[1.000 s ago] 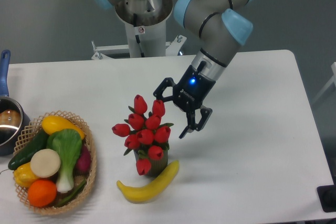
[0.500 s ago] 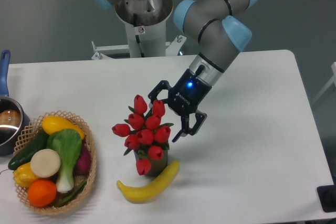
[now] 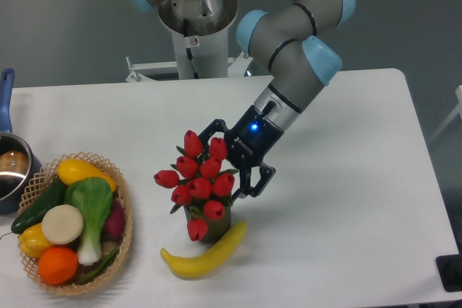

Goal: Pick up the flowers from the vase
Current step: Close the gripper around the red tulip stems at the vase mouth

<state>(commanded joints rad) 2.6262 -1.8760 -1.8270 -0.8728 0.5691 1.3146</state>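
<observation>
fixed overhead-front view of a white table (image 3: 346, 200). the flowers (image 3: 196, 178), a bunch of red tulip buds with dark green leaves, stand upright in the vase (image 3: 209, 227), a short dark cylinder near the front middle of the table; only the vase's lower wall shows beneath the hanging buds. the gripper (image 3: 222, 161) sits at the right side of the bunch, its two black fingers spread apart, one finger reaching behind the upper buds and the other curving down by the lower right buds (whether either finger touches a bud cannot be told from this angle). the fingers bracket the right part of the bunch but are not pressed together on it. a blue light glows on the gripper body, and the grey arm with pale blue joint caps rises behind it toward the mounting column.

a yellow banana (image 3: 204, 255) lies just in front of the vase, its right tip close beside the vase's base. at the left, a woven basket (image 3: 124, 232) holds mixed produce (an orange, a green vegetable, yellow pieces, a dark cucumber among them). a metal pot (image 3: 11, 171) with a blue handle sits at the left edge, partly cut off.
</observation>
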